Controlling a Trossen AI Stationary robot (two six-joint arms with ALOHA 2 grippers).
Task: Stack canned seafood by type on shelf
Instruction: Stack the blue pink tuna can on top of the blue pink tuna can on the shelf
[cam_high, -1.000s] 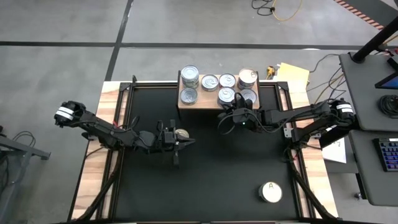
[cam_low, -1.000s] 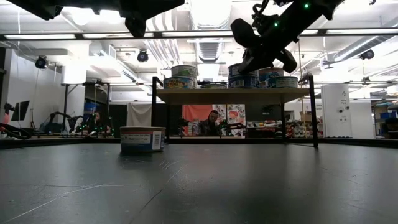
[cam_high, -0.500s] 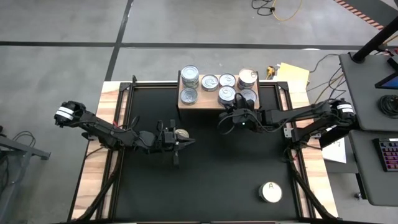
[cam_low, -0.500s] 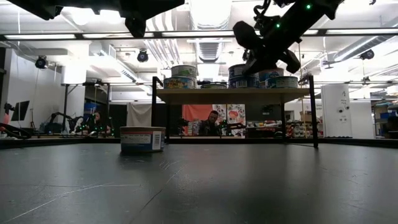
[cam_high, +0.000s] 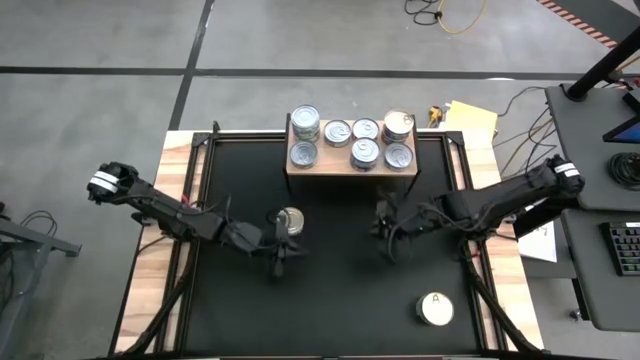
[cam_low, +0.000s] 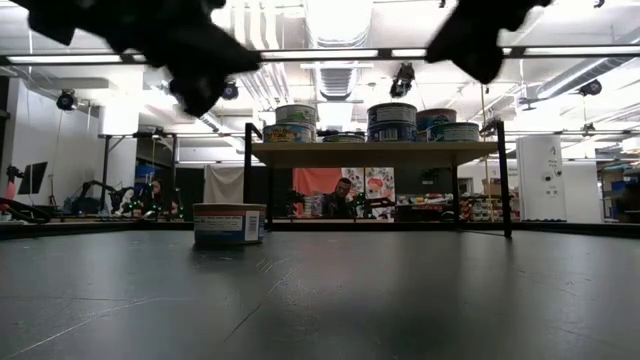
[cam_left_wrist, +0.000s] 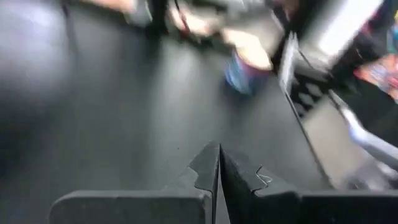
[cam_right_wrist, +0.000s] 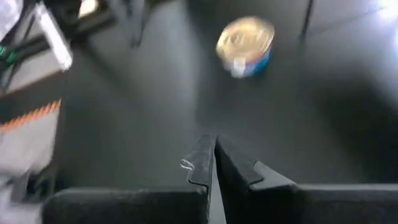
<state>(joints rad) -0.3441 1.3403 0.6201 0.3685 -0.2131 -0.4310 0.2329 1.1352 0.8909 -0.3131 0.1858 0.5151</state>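
gold-topped can (cam_high: 290, 220) just beside left gripper (cam_high: 281, 250)

Shiny silver-topped round metal tins (cam_high: 351, 142) on pale, matt natural-wood shelf board (cam_high: 329, 167); matt, smooth black tabletop (cam_high: 340, 290) beneath.

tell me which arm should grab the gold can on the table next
Left. The left gripper hangs right beside the gold can, fingers shut and empty. The right gripper, also shut, is farther off across the tabletop, nearer the shelf.
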